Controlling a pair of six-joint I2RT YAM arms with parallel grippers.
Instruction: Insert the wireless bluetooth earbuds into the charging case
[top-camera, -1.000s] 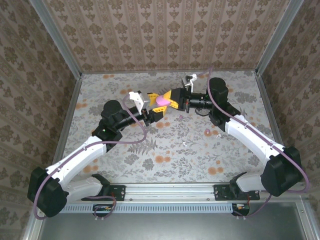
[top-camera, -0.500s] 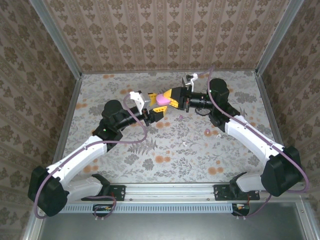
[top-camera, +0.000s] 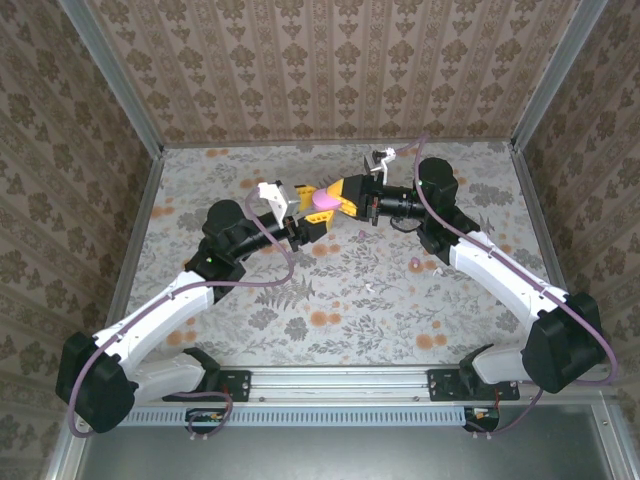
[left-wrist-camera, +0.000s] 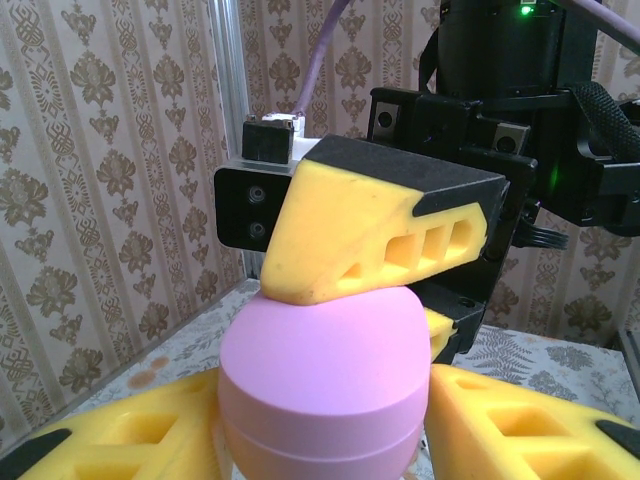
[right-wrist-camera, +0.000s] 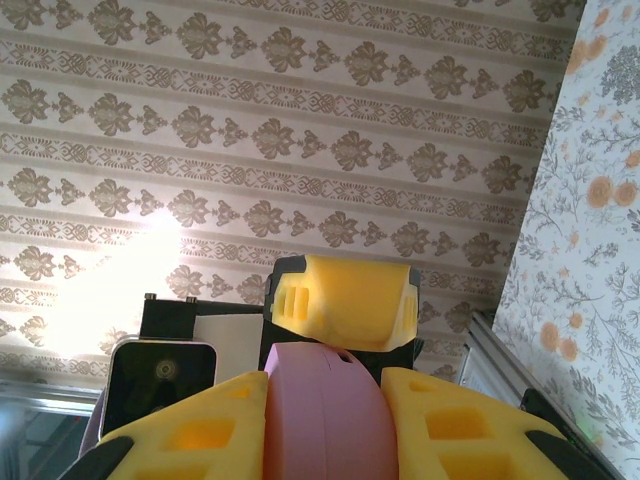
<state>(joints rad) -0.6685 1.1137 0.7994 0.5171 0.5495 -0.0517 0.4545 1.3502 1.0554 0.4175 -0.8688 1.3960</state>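
Observation:
The pink charging case (top-camera: 322, 201) hangs in the air over the back middle of the table, closed, held between both grippers. My right gripper (top-camera: 336, 194) is shut on it from the right; the right wrist view has the case (right-wrist-camera: 325, 415) edge-on between my yellow fingers (right-wrist-camera: 190, 435). My left gripper (top-camera: 316, 213) comes from the left, its fingers (left-wrist-camera: 520, 425) pressed against both sides of the case (left-wrist-camera: 325, 385). A right finger (left-wrist-camera: 370, 235) rests on the case's top. Two tiny earbuds lie on the table, both pink.
The patterned table (top-camera: 300, 320) is walled by patterned panels with metal posts (top-camera: 110, 80). The right arm's forearm (top-camera: 500, 275) runs close past one pink earbud. A purple cable (top-camera: 270, 250) loops off the left arm.
My left fingers have drawn in a little against the case. The case and both grippers have barely shifted; the earbuds lie where they were.

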